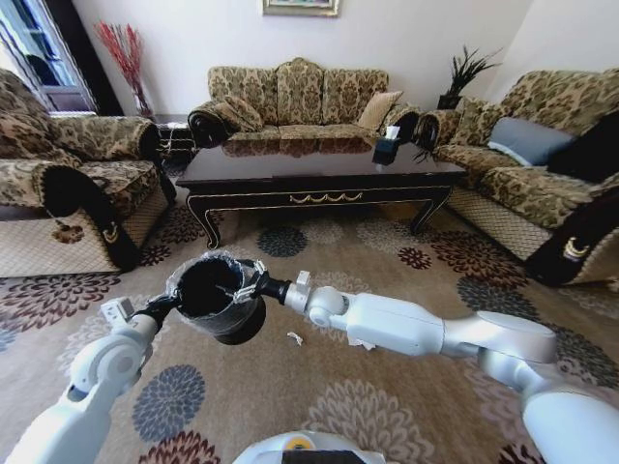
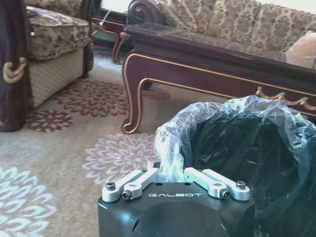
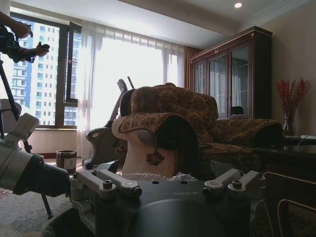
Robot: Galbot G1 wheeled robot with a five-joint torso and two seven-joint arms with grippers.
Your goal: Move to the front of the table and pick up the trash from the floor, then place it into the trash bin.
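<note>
The black trash bin (image 1: 221, 304) with its thin plastic liner hangs above the floor (image 1: 387, 406), in front of the dark table (image 1: 319, 184). My left gripper (image 1: 172, 304) is shut on the bin's rim and liner (image 2: 170, 170). My right gripper (image 1: 253, 286) is at the opposite rim, over the bin's mouth. In the right wrist view, something white and crumpled (image 3: 153, 177) lies just beyond the right gripper (image 3: 170, 186); I cannot tell whether it is trash or liner. A small white scrap of trash (image 1: 295, 338) lies on the carpet beside the bin.
Patterned sofas stand on the left (image 1: 68, 193), at the back (image 1: 300, 101) and on the right (image 1: 542, 184). A dark tissue box (image 1: 387, 147) sits on the table. Open carpet lies between me and the table. A camera tripod (image 3: 15, 98) stands by the window.
</note>
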